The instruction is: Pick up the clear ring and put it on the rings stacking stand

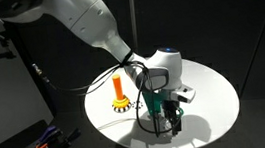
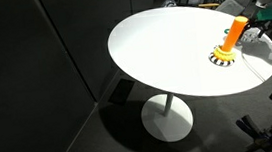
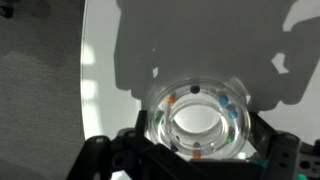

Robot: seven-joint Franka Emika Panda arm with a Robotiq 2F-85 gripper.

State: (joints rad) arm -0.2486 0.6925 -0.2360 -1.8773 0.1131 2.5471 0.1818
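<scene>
Clear ring [image 3: 232,118] sits between the gripper [image 3: 198,140] fingers [image 3: 115,155], over the white table [image 1: 210,95].
Fingers flank it closely, but actual clamping cannot be told. The rings stacking stand [image 1: 121,93] is nearby.

1. The clear ring [image 3: 198,122] looks like glossy, glassy transparent plastic with bright glints and small coloured beads inside.
2. The tool [image 3: 196,152] has matt black fingers [image 3: 105,155]; whether they are plastic or coated metal cannot be told.
3. The bench [image 1: 215,90] [image 2: 164,48] has a smooth white top with a soft sheen in both exterior views.
4. The rings stacking stand [image 1: 119,89] [image 2: 231,39] looks like smooth orange and yellow plastic.
5. The arm [image 1: 86,19] wears a hard, glossy white shell.
6. The floor [image 3: 35,95] is grey and grainy, like carpet.
</scene>
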